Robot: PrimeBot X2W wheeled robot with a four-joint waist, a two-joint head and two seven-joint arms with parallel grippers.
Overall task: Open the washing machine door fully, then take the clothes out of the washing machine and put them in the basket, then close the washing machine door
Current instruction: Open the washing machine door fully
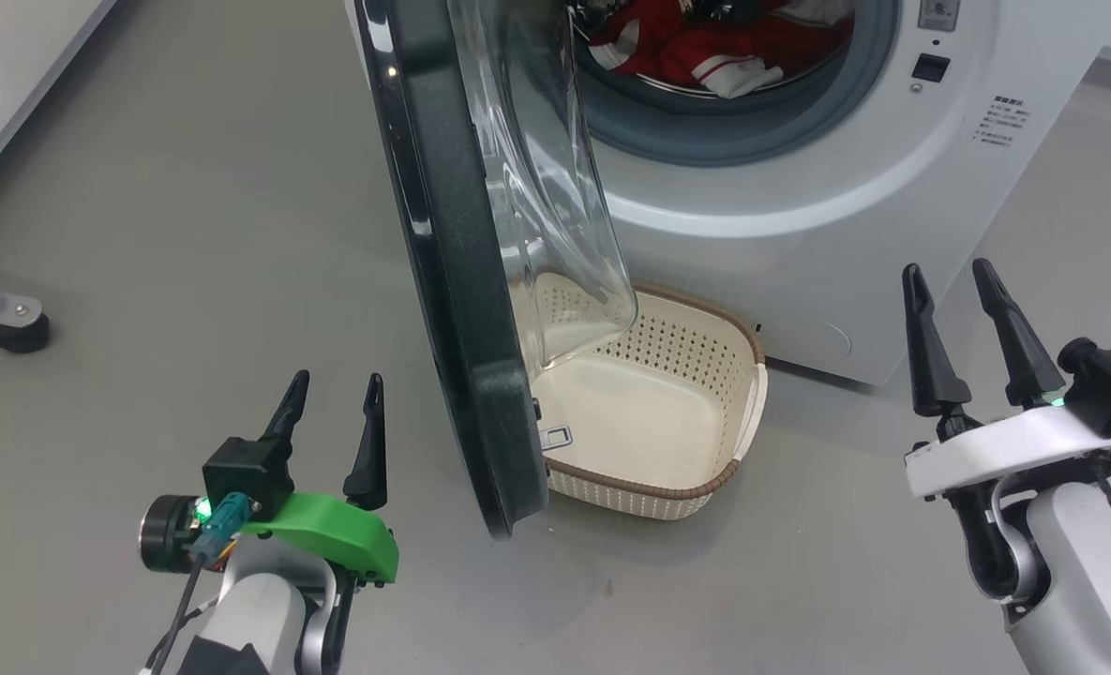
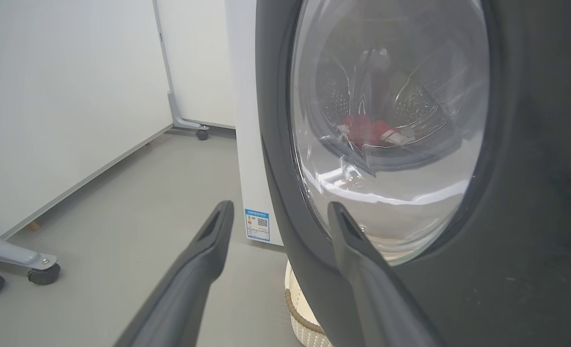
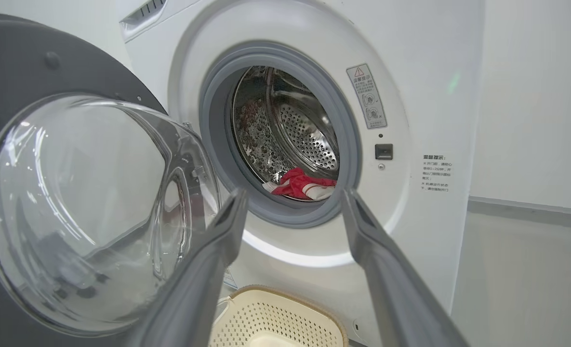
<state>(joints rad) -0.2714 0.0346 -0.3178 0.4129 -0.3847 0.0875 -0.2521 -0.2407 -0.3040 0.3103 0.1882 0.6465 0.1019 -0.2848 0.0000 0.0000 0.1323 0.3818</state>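
The white washing machine stands ahead with its door swung out, edge-on in the head view. Red and white clothes lie in the steel drum. The cream basket sits on the floor below the opening, with nothing in it, partly behind the door. My left gripper is open, left of the door's outer face and apart from it. My right gripper is open, right of the basket, pointing at the drum.
A grey floor surrounds the machine. A caster foot of a stand sits at the left by a white wall panel. Another wheeled foot stands beyond the washer's left side.
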